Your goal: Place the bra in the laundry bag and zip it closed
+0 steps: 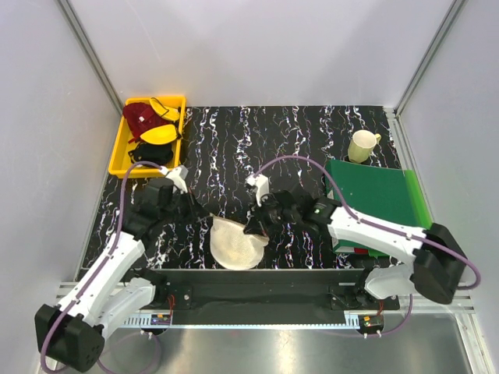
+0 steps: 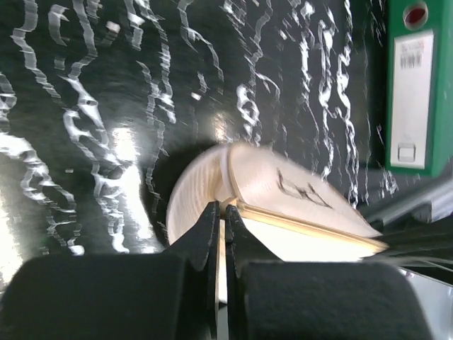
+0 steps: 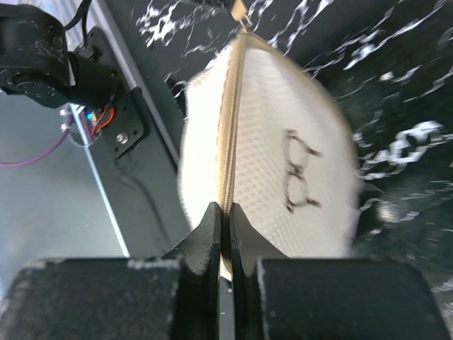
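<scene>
The desk [image 1: 296, 140] carries a green binder [image 1: 374, 195] at 3 o'clock, a yellow tray [image 1: 116, 156] of spare garments at 10 o'clock and a mug [image 1: 362, 145] at 1 o'clock. You need none of them now.

Your work is at 6 o'clock, close to the arm bases. The bag [image 1: 234, 248] lies there between the two arms, tipped up on its edge rather than flat.

You will not find the bra anywhere on the desk. It is most likely already inside the bag, though the mesh hides it, so take that as a judgement.

The left tool [image 2: 219, 216] is pinched almost fully together on the bag's seam at the 9 o'clock side. The right tool [image 3: 223, 216] is pinched just as tightly on the seam at the 2 o'clock side. Each holds only the bag.

In the right wrist view, the zip [image 3: 230, 127] looks closed from the tool out to the pull [image 3: 243, 13] at the far end. In the left wrist view, a pale band shows along the rim. You cannot tell from it whether that stretch is shut or still gapes.

So loading looks done and zipping looks nearly or fully done. What is left is to confirm the whole seam is closed, then let go.
</scene>
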Action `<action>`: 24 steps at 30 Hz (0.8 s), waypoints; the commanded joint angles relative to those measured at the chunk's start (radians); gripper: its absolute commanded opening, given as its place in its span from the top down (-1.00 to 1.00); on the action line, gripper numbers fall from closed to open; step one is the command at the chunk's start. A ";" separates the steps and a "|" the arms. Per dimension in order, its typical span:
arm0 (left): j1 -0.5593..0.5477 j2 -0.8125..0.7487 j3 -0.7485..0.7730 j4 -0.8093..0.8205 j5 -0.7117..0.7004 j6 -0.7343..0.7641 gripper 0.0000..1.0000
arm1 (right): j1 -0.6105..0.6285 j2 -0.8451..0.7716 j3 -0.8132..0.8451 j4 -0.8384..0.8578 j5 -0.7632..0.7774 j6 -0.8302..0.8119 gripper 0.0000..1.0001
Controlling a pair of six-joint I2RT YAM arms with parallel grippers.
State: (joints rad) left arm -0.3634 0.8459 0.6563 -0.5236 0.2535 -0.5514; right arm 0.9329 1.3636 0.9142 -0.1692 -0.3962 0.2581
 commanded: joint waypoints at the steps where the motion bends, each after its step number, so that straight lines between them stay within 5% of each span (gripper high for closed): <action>1: 0.130 -0.047 0.045 0.007 -0.103 0.083 1.00 | -0.005 -0.124 -0.050 -0.090 0.131 -0.089 1.00; 9: 0.156 -0.163 0.072 0.166 0.280 0.022 1.00 | -0.005 -0.101 0.031 -0.084 0.300 -0.206 0.91; 14: 0.156 -0.133 0.054 0.200 0.439 0.014 1.00 | -0.005 -0.087 0.060 -0.032 0.105 -0.296 1.00; 17: 0.156 -0.110 0.032 0.221 0.539 0.016 0.88 | -0.005 -0.144 0.003 0.056 0.117 -0.379 1.00; 24: 0.156 -0.177 -0.037 0.306 0.465 -0.076 0.70 | -0.005 -0.075 0.185 0.028 0.163 -0.595 1.00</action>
State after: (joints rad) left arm -0.2085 0.7094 0.6292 -0.3145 0.7010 -0.5701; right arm 0.9329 1.2636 0.9623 -0.1936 -0.2371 -0.1547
